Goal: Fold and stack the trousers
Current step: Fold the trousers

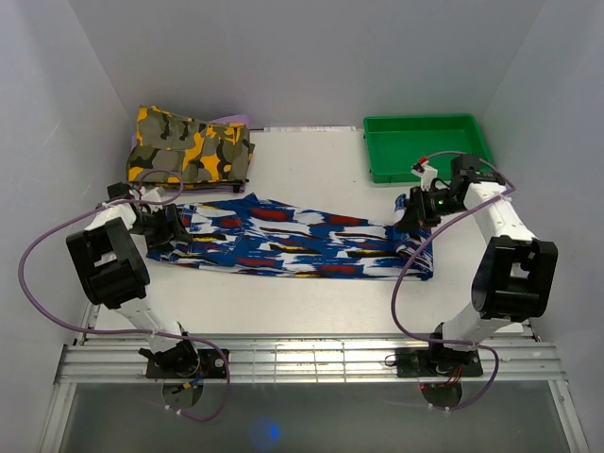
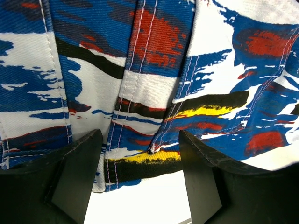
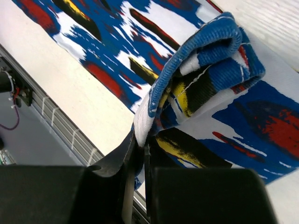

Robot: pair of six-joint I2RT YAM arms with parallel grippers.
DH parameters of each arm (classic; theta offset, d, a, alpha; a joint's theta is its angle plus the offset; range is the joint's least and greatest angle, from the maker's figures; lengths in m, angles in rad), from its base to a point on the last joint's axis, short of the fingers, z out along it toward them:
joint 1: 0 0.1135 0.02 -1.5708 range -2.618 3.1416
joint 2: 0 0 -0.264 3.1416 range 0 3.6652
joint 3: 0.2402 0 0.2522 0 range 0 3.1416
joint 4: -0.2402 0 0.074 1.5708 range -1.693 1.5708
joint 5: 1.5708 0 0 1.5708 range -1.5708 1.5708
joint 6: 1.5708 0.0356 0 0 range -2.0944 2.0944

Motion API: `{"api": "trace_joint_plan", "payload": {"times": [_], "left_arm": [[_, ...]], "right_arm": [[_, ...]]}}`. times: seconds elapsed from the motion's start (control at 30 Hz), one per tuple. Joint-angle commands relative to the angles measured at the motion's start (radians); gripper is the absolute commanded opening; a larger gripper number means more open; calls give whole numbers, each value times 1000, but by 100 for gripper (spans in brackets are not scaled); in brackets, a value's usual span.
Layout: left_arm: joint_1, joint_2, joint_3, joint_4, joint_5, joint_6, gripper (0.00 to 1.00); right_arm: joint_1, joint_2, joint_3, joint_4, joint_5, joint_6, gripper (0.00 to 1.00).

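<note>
The trousers (image 1: pixel 302 241) lie stretched across the white table (image 1: pixel 311 160), enclosed by pale grey walls (image 1: pixel 302 57). The right gripper (image 3: pixel 140 144) pinches a lifted fold at their right end. The left gripper (image 2: pixel 138 140) has its fingers spread over the left end. A green tray (image 1: pixel 425 120) sits far right.

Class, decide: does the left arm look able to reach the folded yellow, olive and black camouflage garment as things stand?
Probably yes: the left gripper is open, and the camouflage garment lies close beyond it on the same side of the table, with nothing standing between them.
</note>
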Motion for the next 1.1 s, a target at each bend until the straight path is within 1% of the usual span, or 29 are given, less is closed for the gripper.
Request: {"api": "trace_joint_plan", "payload": {"times": [0.0, 0.03, 0.1, 0.13, 0.2, 0.23, 0.33, 0.37, 0.47, 0.63, 0.7, 0.73, 0.77, 1.07], "left_arm": [[-4, -34, -39, -13, 30, 7, 78], [-4, -41, -52, -11, 26, 8, 78], [-4, -53, -68, -11, 18, 10, 78], [-4, -64, -85, -10, 15, 10, 78], [-4, -71, -99, -10, 13, 5, 78], [-4, -74, -108, -7, 13, 1, 78], [-4, -80, -122, -1, 12, -10, 78], [-2, -85, -134, 1, 13, -18, 78], [-4, -96, -159, 16, 13, -33, 79], [-4, -102, -185, 33, 3, -53, 80], [-4, -90, -185, 29, -1, -61, 84], [-4, -87, -187, 24, -2, -62, 89], [-4, -85, -190, 24, -1, -62, 90], [-4, -117, -237, 48, -14, -59, 91]], "right_arm": [[94, -11, -10, 198, -81, 169, 8], [156, -5, -8, 223, -72, 230, 8], [207, 7, -19, 298, -54, 292, 8], [247, 9, -28, 321, -39, 349, 8], [289, 15, -45, 377, -37, 430, 8], [333, 20, -47, 415, -26, 484, 8], [416, 40, -39, 472, 13, 539, 8], [433, 46, -40, 513, 17, 573, 8], [494, 90, -22, 567, 32, 627, 8], [571, 162, 44, 584, 67, 645, 8], [583, 188, 61, 584, 73, 653, 8], [592, 195, 64, 586, 80, 664, 8], [599, 202, 68, 590, 80, 670, 8], [662, 274, 139, 604, 96, 716, 8]]}}
